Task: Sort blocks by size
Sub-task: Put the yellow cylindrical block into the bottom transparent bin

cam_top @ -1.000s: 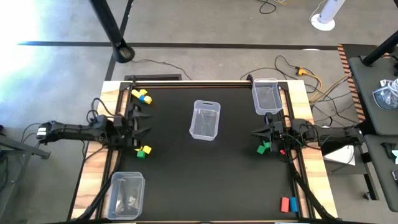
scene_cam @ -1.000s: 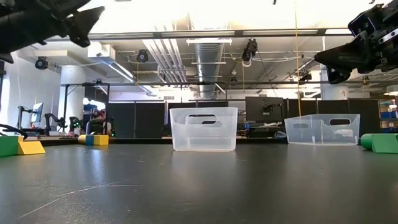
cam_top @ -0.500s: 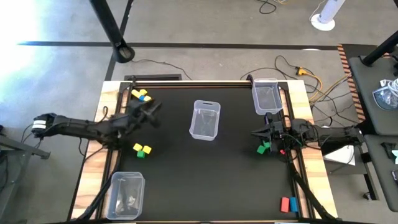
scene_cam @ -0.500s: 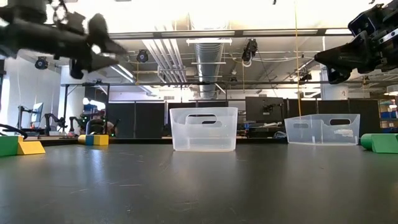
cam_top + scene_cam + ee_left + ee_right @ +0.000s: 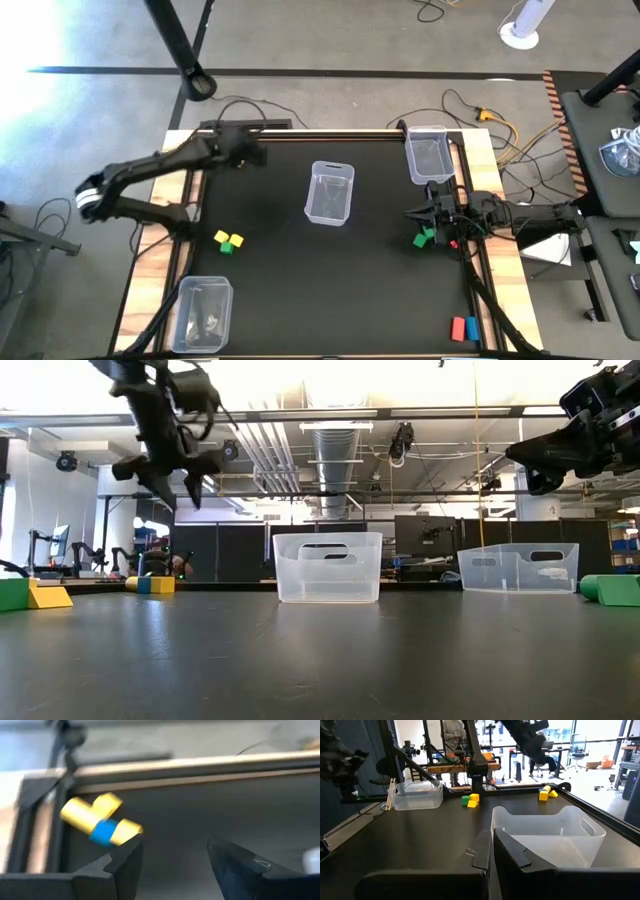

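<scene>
Left arm: stretched toward the table's far left corner, left gripper (image 5: 252, 152) raised, fingers apart. Right arm: at the right edge, right gripper (image 5: 412, 213) raised, fingers closed.

Table top (image 5: 300, 290): matt black sheet, faintly scuffed, a soft sheen seen in the low view; bare pale wood edging (image 5: 503, 250) is shown at the sides. Bins (image 5: 327, 567): clear, smooth, glossy plastic. Blocks just ahead of the left gripper (image 5: 170, 862): yellow bars (image 5: 80, 812) and blue cube (image 5: 104, 831), solid-coloured, smooth. Gripper fingers (image 5: 122, 865): dark, matt. Floor (image 5: 330, 40): grey, mottled, concrete-like.
</scene>
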`<state>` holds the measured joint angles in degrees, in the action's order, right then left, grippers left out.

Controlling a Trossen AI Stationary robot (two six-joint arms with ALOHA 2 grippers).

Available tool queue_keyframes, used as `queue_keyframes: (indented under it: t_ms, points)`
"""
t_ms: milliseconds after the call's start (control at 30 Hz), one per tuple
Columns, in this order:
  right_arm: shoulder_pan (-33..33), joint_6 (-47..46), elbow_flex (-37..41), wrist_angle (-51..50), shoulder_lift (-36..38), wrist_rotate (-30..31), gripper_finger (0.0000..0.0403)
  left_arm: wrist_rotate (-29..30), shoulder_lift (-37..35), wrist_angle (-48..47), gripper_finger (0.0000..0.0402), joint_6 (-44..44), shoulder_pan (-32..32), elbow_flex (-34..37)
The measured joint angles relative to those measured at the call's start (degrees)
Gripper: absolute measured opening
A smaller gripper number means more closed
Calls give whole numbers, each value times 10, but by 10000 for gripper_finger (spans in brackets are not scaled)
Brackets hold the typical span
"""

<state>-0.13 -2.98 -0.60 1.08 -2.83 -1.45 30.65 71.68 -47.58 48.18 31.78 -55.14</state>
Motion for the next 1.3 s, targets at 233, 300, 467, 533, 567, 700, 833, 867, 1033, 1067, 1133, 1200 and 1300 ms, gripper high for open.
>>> queue_keyframes:
  t_ms: [233, 300, 467, 533, 567, 700, 833, 867, 1033, 1067, 1133, 1200, 1300]
  points:
    - [0, 0, 0, 0, 0, 0, 13, -29, 145, -107, 204, -42, 54, -91]
    - [0, 0, 0, 0, 0, 0, 13, -36, 173, -104, 204, -73, 65, -108]
    - [0, 0, 0, 0, 0, 0, 13, -65, 225, -70, 218, -141, 111, -117]
    - [0, 0, 0, 0, 0, 0, 13, -77, 244, -72, 227, -152, 134, -115]
    - [0, 0, 0, 0, 0, 0, 13, -81, 251, -72, 231, -158, 143, -113]
    - [0, 0, 0, 0, 0, 0, 13, -107, 267, -61, 245, -183, 148, -101]
    - [0, 0, 0, 0, 0, 0, 13, -123, 277, -38, 249, -199, 144, -84]
    - [0, 0, 0, 0, 0, 0, 13, -125, 280, -30, 249, -203, 146, -80]
    - [0, 0, 0, 0, 0, 0, 13, -119, 292, -8, 249, -224, 157, -74]
    - [0, 0, 0, 0, 0, 0, 13, -119, 293, -8, 249, -229, 158, -75]
    - [0, 0, 0, 0, 0, 0, 13, -118, 293, -5, 249, -237, 157, -77]
    - [0, 0, 0, 0, 0, 0, 13, -122, 291, -5, 249, -243, 151, -75]
    - [0, 0, 0, 0, 0, 0, 13, -148, 287, -17, 249, -261, 141, -74]
